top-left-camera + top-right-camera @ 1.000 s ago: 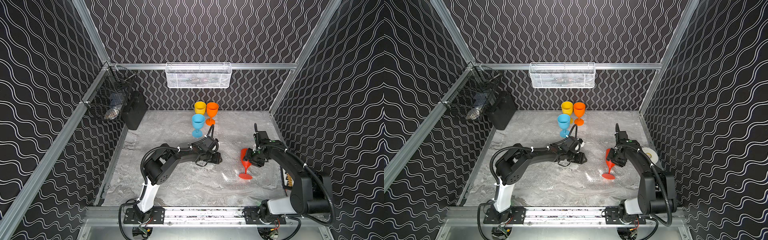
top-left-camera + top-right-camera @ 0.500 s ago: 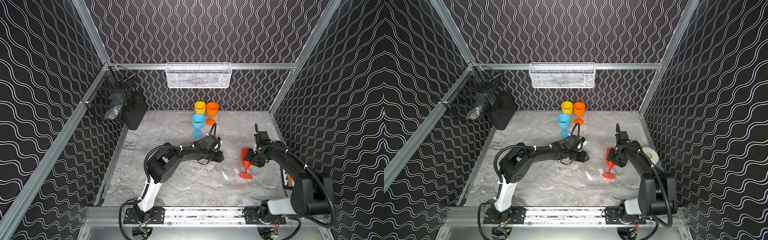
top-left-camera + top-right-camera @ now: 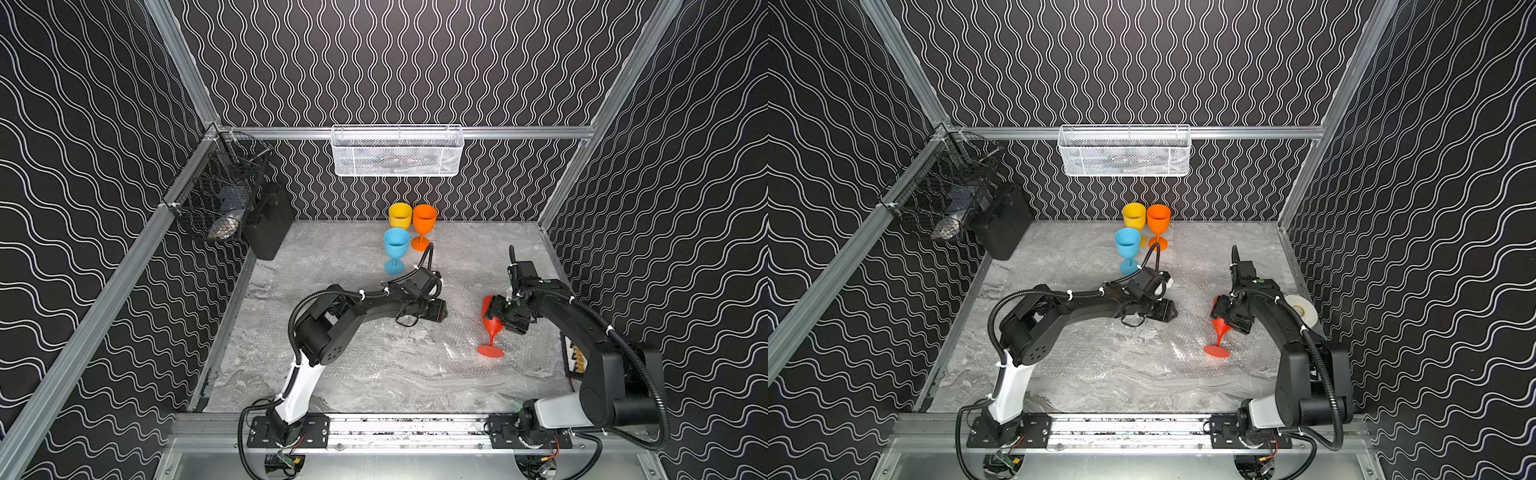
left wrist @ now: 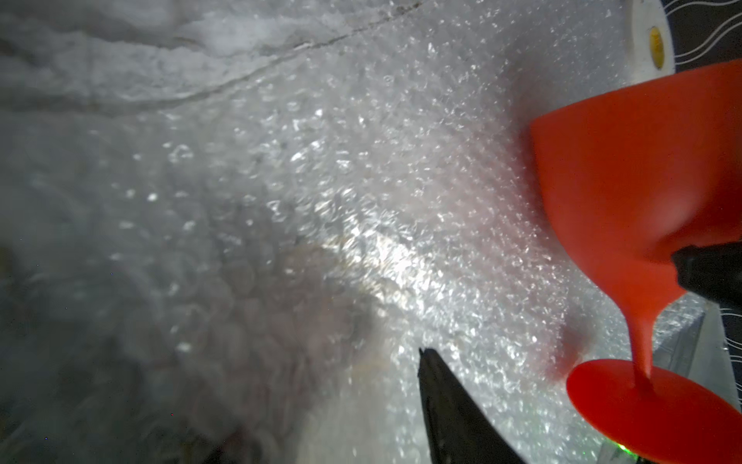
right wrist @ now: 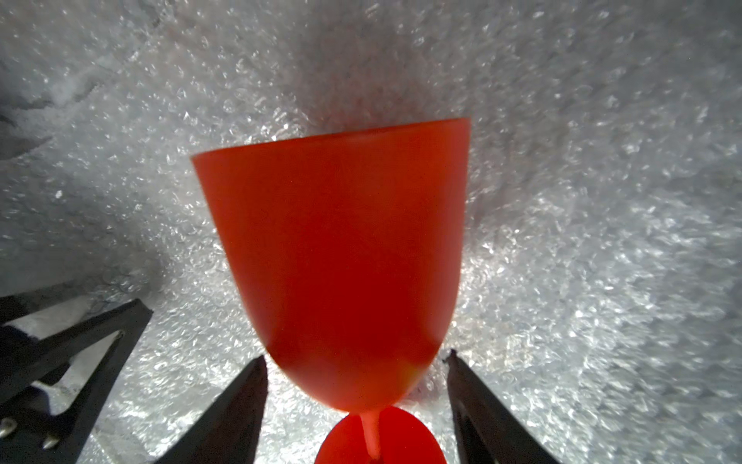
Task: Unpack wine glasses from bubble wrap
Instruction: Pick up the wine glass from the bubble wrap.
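Red glass [image 3: 491, 331] leans tilted, foot on flat bubble wrap [image 3: 415, 361] nr counter's [image 3: 239, 380] right edge. R fingers [image 5: 237, 405] flank its bowl base, w/ grip or gap impossible to tell. L fingers [image 4: 445, 413] sit mid-counter over wrap, spacing can't be told; yellow glass [image 3: 400, 215], orange glass [image 3: 424, 218] & blue glass [image 3: 396, 244] upright nr back edge.

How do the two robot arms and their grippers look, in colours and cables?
Both arms are mostly black. The left arm has a white lowest link, the right arm a light grey one. Black ribbed cable hoses, tied with white cable ties, run along each. The right gripper has thin black tapered fingers.
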{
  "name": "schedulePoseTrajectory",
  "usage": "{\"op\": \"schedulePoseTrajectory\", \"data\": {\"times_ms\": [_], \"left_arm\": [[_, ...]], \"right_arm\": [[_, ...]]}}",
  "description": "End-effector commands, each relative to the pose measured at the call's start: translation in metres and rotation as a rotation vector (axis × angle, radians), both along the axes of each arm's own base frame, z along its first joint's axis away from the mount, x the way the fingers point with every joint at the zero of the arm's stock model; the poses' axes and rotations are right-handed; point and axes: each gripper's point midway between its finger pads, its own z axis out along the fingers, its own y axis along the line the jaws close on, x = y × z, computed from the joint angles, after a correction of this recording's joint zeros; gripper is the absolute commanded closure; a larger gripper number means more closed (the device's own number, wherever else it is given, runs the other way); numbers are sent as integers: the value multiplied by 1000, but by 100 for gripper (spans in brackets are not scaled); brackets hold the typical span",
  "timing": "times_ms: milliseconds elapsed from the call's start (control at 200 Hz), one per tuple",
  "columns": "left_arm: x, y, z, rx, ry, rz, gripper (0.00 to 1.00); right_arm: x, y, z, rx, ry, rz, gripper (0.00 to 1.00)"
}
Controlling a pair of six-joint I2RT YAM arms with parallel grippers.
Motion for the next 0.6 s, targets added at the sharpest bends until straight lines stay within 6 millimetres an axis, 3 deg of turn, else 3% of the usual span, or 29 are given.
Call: {"op": "schedulePoseTrajectory", "data": {"times_ms": [0, 210, 596], "left_arm": [[-3, 17, 5, 65, -11, 7, 47], [-6, 32, 31, 88, -62, 28, 39], [-17, 47, 74, 55, -121, 43, 38]], "right_arm": [[7, -5, 0, -30, -13, 3, 25], [15, -3, -14, -25, 3, 3, 23], [18, -2, -27, -27, 23, 8, 23]]}}
